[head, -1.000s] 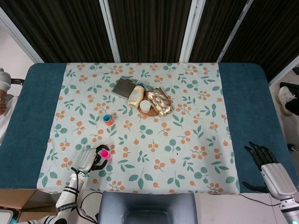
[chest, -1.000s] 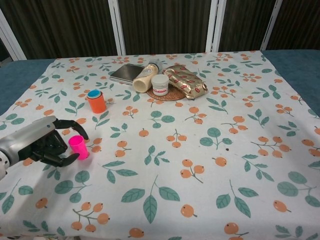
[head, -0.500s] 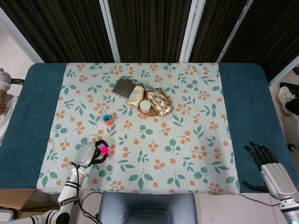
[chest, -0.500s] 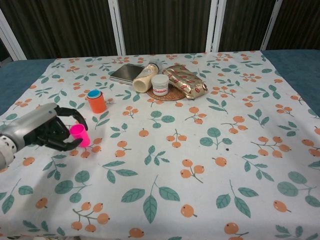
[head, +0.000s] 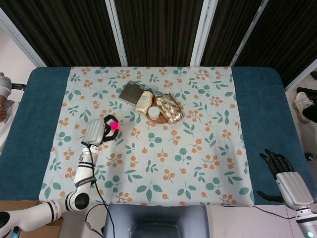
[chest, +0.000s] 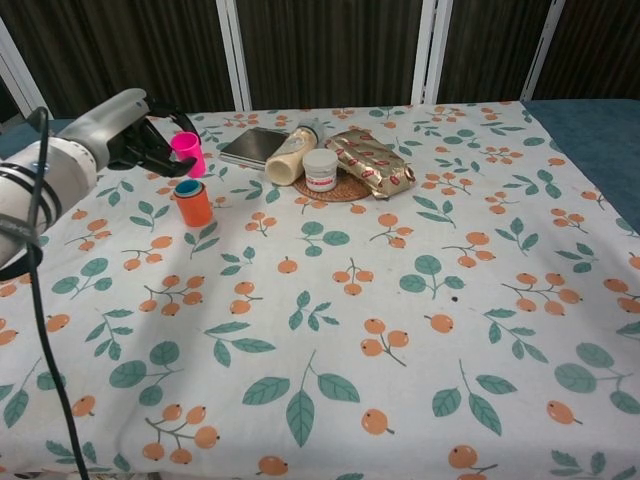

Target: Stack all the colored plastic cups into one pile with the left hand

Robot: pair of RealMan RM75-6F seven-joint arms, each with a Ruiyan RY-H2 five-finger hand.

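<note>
My left hand [head: 99,130] [chest: 140,132] grips a pink cup [head: 114,125] [chest: 187,152] and holds it lifted in the air. In the chest view the pink cup hangs upright directly above the orange cup with a blue cup nested in it [chest: 192,202]. In the head view my hand and the pink cup hide that orange cup. My right hand [head: 285,173] hovers above the table's near right corner, fingers apart, holding nothing.
At the back centre lie a dark flat case [head: 131,92], a cream bottle [head: 144,101], a small white jar [head: 154,112] on a round mat, and a gold foil packet [head: 169,107]. A flowered cloth [head: 198,163] covers the table.
My left hand lifted the pink cup off the cloth and carried it away from me, from the near left up to a spot above the orange cup. The right hand stayed put.
</note>
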